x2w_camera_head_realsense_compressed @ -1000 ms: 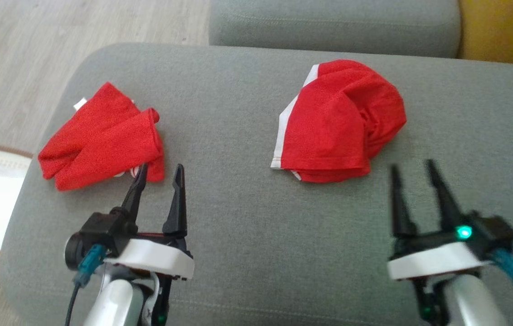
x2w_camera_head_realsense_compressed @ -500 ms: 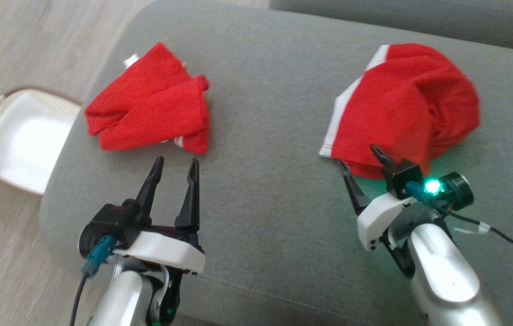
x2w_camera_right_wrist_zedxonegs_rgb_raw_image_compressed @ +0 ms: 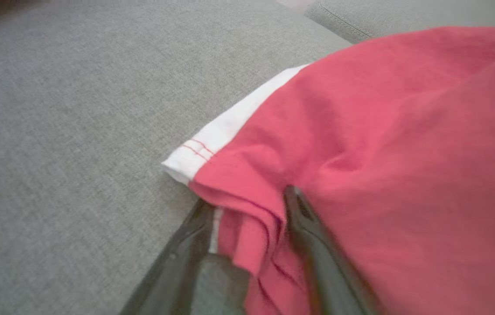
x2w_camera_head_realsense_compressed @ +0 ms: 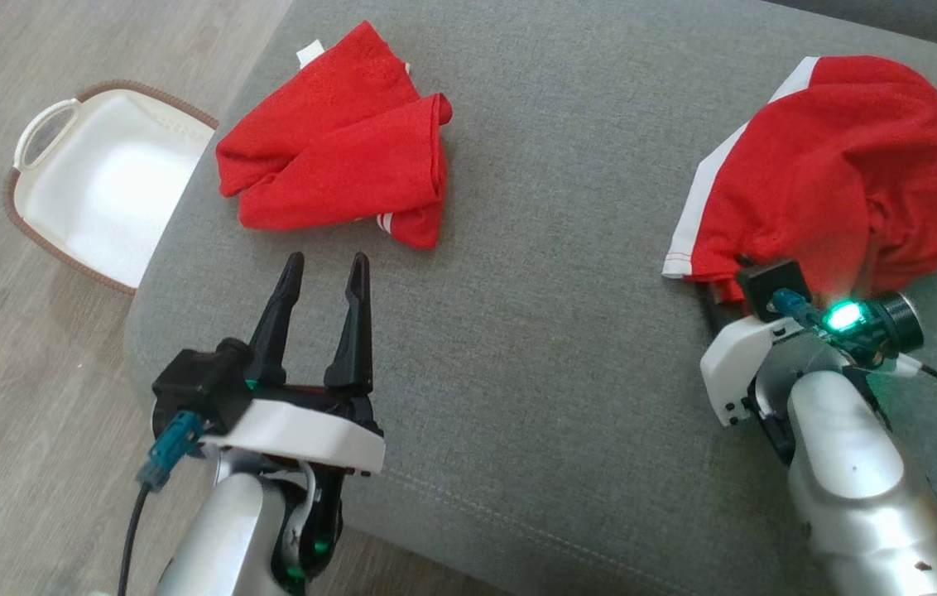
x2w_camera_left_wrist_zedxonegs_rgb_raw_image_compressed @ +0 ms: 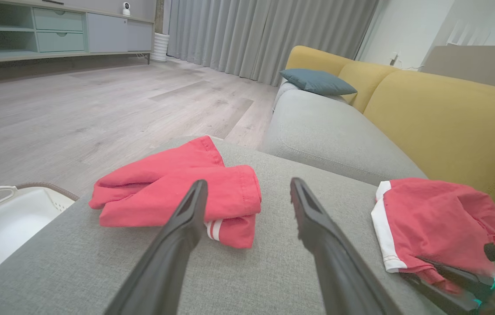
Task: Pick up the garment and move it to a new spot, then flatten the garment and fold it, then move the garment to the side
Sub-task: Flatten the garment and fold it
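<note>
Now right claw astride garment.

On the grey cushion, the left gripper hovers, jaws apart, near a folded red garment. The right gripper meets the crumpled red garment, fingertips hidden. A white basket sits on the floor.

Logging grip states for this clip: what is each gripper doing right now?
Left gripper: open, empty.
Right gripper: open, fingers straddling the hem of the red garment, not clamped.
</note>
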You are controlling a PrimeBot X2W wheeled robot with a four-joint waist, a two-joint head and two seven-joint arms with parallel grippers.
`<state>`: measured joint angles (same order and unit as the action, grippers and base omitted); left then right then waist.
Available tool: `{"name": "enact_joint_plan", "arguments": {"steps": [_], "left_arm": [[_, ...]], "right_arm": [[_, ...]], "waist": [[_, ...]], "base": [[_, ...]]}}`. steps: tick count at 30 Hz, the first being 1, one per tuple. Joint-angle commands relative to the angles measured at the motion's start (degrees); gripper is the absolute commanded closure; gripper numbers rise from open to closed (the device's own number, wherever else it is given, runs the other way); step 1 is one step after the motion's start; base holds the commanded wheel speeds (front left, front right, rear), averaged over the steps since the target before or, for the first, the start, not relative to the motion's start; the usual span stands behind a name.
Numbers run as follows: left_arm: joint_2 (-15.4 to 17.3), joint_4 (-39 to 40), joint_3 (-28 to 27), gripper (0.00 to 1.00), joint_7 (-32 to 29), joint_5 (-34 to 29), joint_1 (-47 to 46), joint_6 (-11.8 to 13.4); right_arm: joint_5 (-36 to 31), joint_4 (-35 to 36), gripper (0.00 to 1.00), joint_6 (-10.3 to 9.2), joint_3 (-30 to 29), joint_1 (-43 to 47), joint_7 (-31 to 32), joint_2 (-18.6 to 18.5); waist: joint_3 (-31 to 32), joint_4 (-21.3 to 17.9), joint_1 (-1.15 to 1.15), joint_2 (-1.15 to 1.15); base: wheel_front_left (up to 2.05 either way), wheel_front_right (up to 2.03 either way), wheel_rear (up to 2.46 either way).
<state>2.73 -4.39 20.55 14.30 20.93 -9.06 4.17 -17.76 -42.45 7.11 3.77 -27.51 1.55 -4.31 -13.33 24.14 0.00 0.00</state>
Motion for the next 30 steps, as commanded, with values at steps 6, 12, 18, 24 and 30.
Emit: {"name": "enact_joint_plan", "arguments": {"steps": [6,12,18,24,30], "left_arm": [[0.15,1.48,-2.29,0.00,0.70,-0.53,-2.16,0.66],[0.15,0.98,-2.75,0.00,0.70,-1.51,-1.67,0.22],[0.15,1.19,-3.44,0.00,0.70,-1.98,-0.47,0.45],[0.15,1.50,-6.27,0.00,0.70,-2.38,1.77,0.60],[0.15,2.09,-7.30,0.00,0.70,-3.29,2.28,-0.30]], "right_arm": [[3.45,-0.06,1.00,0.37,1.00,-1.81,-6.55,1.31],[24.19,6.22,1.00,0.37,15.29,-5.06,-11.21,1.41],[38.01,15.91,1.00,0.37,22.78,-11.55,-12.62,1.42],[47.39,16.82,1.00,0.37,20.12,-15.68,-12.05,1.43],[43.48,10.13,1.00,0.37,10.26,-12.60,-7.94,0.95]], "waist": [[1.43,-1.63,0.00,0.00],[4.81,-4.68,0.00,0.00],[8.27,-7.10,0.00,0.00],[9.92,-9.74,0.00,0.00],[8.20,-12.93,0.00,0.00]], "base": [[0.00,0.00,0.00],[0.00,0.00,0.00],[0.00,0.00,0.00],[0.00,0.00,0.00],[0.00,0.00,0.00]]}}
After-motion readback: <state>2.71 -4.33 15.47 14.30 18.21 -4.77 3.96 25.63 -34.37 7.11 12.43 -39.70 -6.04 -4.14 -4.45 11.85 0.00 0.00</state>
